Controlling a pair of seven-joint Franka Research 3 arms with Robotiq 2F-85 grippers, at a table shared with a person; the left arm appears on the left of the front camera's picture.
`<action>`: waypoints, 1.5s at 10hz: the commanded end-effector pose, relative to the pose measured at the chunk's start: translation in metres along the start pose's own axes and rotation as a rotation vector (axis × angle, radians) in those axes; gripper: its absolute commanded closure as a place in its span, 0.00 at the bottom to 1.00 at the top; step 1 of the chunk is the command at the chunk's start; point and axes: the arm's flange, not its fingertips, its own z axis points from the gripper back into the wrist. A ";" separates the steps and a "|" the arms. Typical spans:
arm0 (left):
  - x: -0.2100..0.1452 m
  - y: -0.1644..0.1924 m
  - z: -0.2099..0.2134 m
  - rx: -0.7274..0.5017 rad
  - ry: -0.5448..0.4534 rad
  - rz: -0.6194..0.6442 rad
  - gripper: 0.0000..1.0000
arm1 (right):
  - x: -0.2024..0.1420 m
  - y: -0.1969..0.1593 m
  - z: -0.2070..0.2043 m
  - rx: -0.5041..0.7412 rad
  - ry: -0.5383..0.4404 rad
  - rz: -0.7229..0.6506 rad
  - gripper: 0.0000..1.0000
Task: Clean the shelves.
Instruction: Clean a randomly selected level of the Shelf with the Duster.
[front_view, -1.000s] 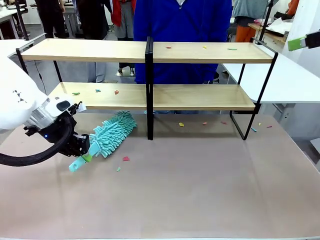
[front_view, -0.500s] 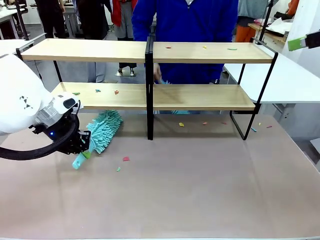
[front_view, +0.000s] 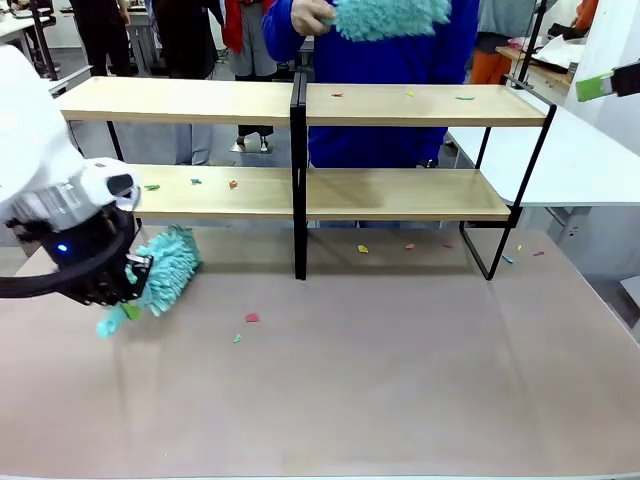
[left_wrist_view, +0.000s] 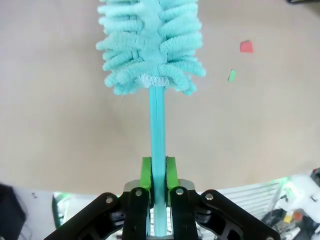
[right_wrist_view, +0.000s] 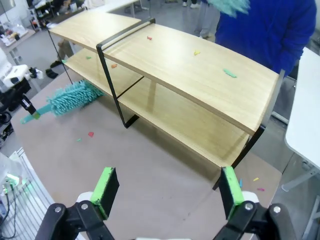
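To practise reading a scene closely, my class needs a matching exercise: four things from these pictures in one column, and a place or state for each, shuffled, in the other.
1. left gripper
2. right gripper
3. person's hand
4. red scrap

A. open, holding nothing
B. lying on the table in front of the shelves
C. shut on a teal duster by its handle
D. holding a second duster above the shelves

Pairs: 1-C, 2-A, 3-D, 4-B

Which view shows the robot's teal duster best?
The left wrist view. There the duster runs straight up the middle, fluffy head on top, its thin handle clamped between the jaws of the left gripper. The front view shows its head low at picture left, the grip hard to see. The right wrist view shows it small and far off.
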 end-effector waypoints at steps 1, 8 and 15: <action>-0.122 0.077 -0.025 0.042 -0.104 0.093 0.87 | -0.001 0.000 -0.001 0.006 -0.003 0.005 0.00; -0.152 0.140 0.027 -0.204 0.166 -0.303 0.87 | -0.001 0.000 -0.001 0.006 -0.003 0.005 0.00; -0.160 0.264 0.092 -0.944 -0.033 -0.733 0.87 | -0.001 0.000 -0.001 0.006 -0.003 0.005 0.00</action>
